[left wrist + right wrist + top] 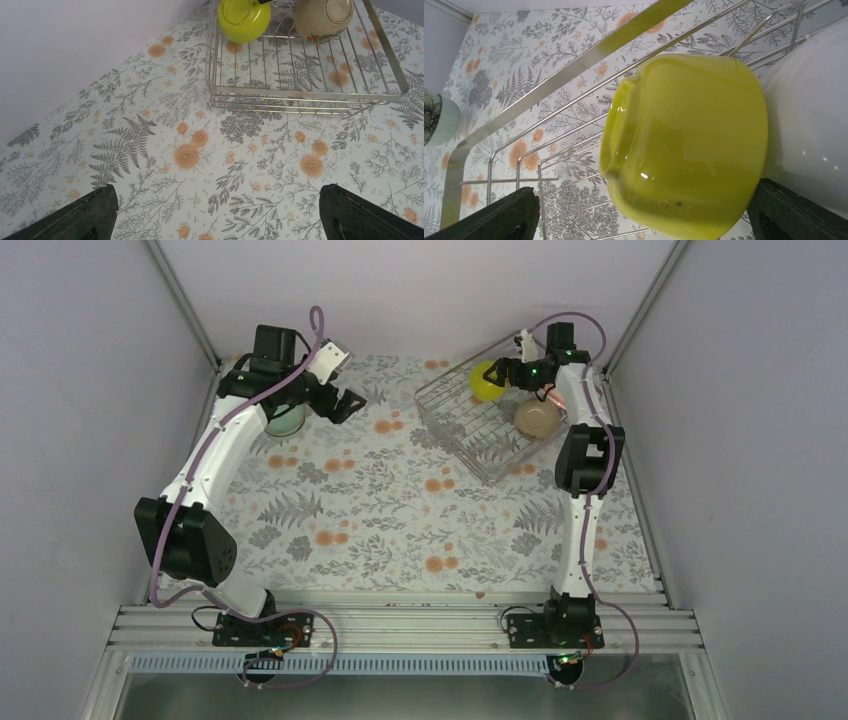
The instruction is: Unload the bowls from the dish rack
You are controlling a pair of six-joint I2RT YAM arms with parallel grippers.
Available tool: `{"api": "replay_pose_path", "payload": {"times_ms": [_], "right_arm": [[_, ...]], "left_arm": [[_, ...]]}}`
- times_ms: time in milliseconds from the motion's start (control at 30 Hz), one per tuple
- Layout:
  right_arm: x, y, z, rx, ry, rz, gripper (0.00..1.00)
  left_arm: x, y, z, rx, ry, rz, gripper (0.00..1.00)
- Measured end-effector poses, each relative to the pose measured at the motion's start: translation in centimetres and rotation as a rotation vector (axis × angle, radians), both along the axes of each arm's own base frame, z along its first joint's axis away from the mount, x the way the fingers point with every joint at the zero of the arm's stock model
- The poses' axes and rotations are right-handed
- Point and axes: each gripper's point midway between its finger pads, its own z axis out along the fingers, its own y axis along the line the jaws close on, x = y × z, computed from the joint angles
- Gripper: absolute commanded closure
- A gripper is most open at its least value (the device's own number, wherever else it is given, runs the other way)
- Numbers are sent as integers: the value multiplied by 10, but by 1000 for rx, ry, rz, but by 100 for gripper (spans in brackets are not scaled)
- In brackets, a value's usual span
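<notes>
Slippage is looking likely: your released right end effector (646,190) is straddling the glossy, tilted yellow-green bowl (689,145) near the far-right corner.

bowls (487,381) in rack (466,436), another bowl (287,421) leftward

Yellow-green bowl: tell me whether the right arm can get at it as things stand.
Probably yes. The right gripper sits at the yellow-green bowl in the dish rack, jaws open either side of it, nothing between. A pale bowl lies close on one side.
</notes>
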Motion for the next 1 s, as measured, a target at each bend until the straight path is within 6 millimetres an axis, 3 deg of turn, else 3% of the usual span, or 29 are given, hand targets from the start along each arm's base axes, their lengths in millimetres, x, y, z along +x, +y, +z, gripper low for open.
{"api": "replay_pose_path", "payload": {"times_ms": [133,267,533,767,1000], "right_arm": [[-2,4,0,29,9,11,10],[-3,6,1,44,12,17,26],[-3,5,-1,60,13,17,46],[1,-1,-11,83,1,8,52],[3,-1,-8,119,-10,7,53]], "left_arm": [[0,0,0,0,1,0,0],[0,0,-1,0,2,0,0],[0,0,-1,1,2,1,0],[0,0,-4,2,6,1,0],[-1,1,-10,9,19,6,0]]}}
